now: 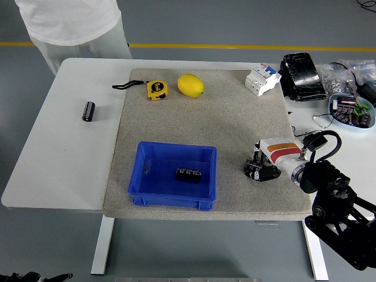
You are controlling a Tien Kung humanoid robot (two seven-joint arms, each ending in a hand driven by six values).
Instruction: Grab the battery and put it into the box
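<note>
Head view: our right hand (260,169) rests low on the grey mat (235,117), just to the right of the blue box (143,176), its fingers curled under and closed around a dark battery. Another battery (189,174) lies flat on the floor of the blue box, right of centre and clear of the walls. We judge the placing not yet done; what is left is to lift the held battery and carry it left into the box without brushing the box's right wall.

The long axis of the battery in the box runs nearly left to right across the picture, roughly in line with the box's near wall, with a slight tilt at most. Which end is which we cannot tell at this size.

A third dark cylinder (88,111) lies on the bare white table (64,153), left of the mat and well apart from the box, its long axis running away from us. If it is to follow, we would approach from above and close across its short width. A bit of our left hand shows at the bottom left corner. A person in white (70,23) stands at the far side, hands out of frame.
</note>
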